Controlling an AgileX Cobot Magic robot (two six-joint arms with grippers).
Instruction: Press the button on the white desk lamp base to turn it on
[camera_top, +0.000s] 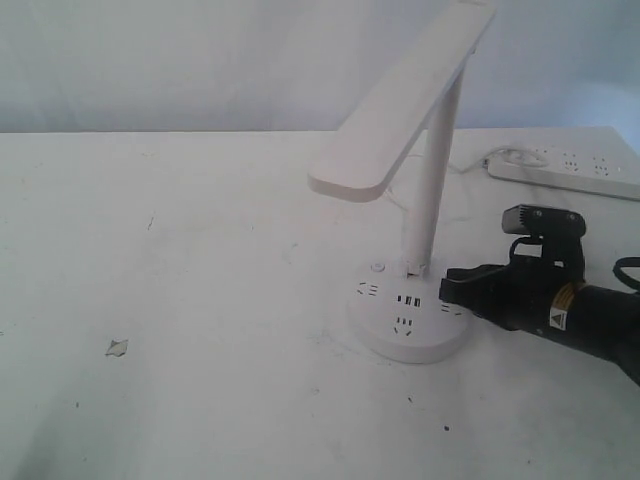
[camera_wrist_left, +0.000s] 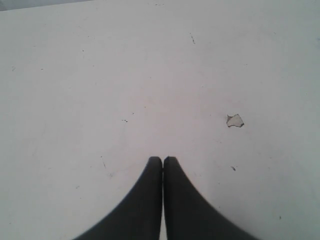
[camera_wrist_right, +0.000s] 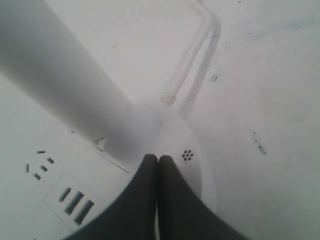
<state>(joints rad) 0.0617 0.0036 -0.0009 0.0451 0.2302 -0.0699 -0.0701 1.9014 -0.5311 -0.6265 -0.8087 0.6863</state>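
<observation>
We see a white lamp (camera_top: 400, 110) on a white base (camera_top: 400, 345) with dark socket slots and 3 dark USB slots. The table (camera_top: 200, 300) is off-white, flecked with dark specks. The left gripper (camera_wrist_left: 162, 160) and right gripper (camera_wrist_right: 158, 159) are black; a yellow sticker (camera_top: 560, 318) marks the right arm (camera_top: 610, 335). The power strip (camera_top: 570, 170) is white.

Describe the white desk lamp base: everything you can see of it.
The white desk lamp base is a thick round disc, plastic-looking, lying flat on the table. Its top carries plug sockets, a row of USB ports and a small round button. The slim pole rises near its rear edge, where a white cable leaves. The shut right gripper is over its edge beside the pole; contact cannot be told.
</observation>
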